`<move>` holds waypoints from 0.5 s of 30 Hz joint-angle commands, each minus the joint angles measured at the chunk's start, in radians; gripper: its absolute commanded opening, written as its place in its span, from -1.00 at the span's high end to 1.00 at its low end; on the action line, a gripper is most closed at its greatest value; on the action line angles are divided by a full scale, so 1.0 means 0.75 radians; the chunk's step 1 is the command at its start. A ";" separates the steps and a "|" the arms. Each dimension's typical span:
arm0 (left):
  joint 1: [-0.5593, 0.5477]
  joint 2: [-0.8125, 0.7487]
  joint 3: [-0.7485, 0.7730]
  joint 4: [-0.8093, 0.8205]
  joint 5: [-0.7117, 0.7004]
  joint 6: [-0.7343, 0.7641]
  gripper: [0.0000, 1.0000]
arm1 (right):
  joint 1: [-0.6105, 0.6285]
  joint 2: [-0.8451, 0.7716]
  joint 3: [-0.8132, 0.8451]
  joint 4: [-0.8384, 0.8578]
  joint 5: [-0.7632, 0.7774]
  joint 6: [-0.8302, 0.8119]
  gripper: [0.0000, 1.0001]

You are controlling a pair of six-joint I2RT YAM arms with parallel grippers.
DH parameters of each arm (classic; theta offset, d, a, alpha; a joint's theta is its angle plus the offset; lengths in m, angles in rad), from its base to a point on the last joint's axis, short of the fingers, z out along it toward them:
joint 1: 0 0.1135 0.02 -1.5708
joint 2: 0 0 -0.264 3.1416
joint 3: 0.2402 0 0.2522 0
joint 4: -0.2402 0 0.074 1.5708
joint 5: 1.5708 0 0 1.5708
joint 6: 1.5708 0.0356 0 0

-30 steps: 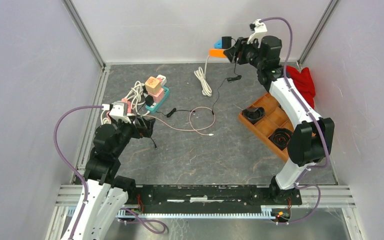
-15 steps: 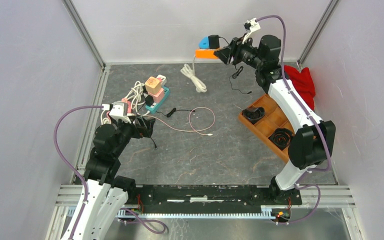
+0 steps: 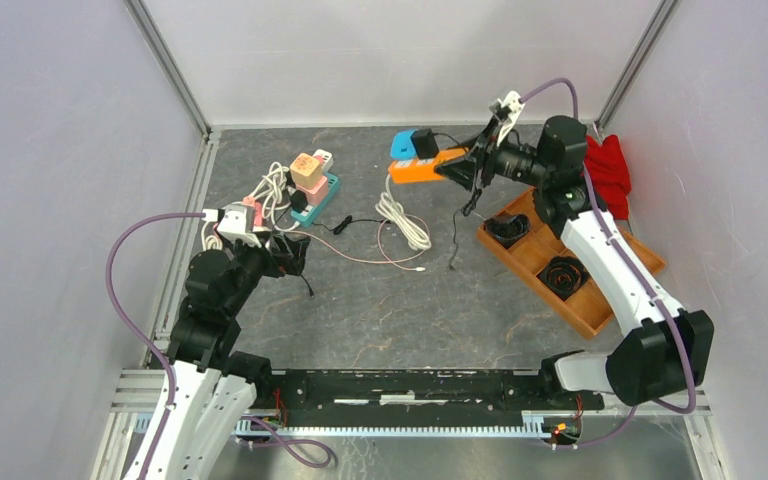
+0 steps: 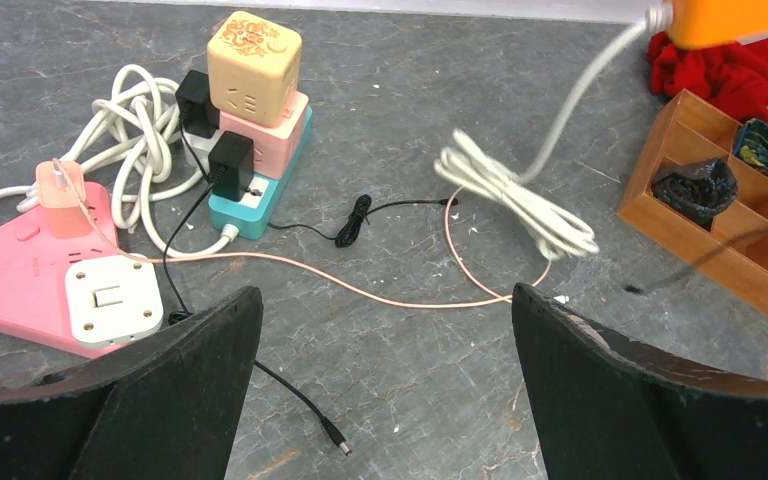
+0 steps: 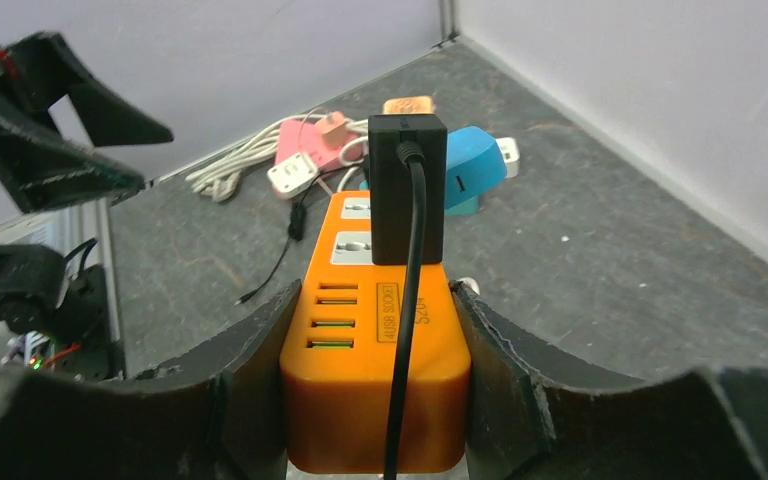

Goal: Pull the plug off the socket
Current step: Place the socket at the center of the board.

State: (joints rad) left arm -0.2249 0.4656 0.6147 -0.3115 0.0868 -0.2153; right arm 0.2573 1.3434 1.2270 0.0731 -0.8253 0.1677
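Orange plastic power strip is up off the surface, clamped at its near end by the right gripper, one finger on each long side. Black square plug is seated in a socket on the strip's top face; its thin black cord runs back over the strip between the fingers and hangs down to the surface. Blue rounded adapter sits at the strip's far end, just beyond the plug. White flat cable drops from the strip to a bundled coil hanging above the grey stone-look surface.

Right arm reaches far forward from its base, forearm along the wooden divided tray, wrist bent so the gripper points left. Red cloth lies behind the tray.

Left arm is folded, elbow raised, wrist low. Left gripper has its jaws spread wide, nothing between them, pointing across the surface. Ahead of it on its left: pink triangular socket block, and a teal power strip with a pink cube and a yellow cube stacked on it. Thin pink wire loops across the middle.
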 commanded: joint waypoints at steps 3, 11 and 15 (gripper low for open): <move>-0.001 -0.011 0.002 0.051 -0.014 0.057 -0.99 | 0.052 -0.159 -0.132 0.243 -0.167 0.014 0.99; -0.001 -0.018 0.002 0.051 -0.028 0.060 -0.99 | 0.145 -0.279 -0.375 0.366 -0.307 -0.006 0.99; -0.001 -0.017 0.003 0.051 -0.029 0.060 -0.99 | 0.202 -0.286 -0.482 0.288 -0.369 -0.185 1.00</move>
State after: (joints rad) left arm -0.2249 0.4614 0.6147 -0.3111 0.0795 -0.2153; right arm 0.3763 1.1603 0.9062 0.2165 -1.0225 0.1486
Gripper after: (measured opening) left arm 0.994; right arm 0.567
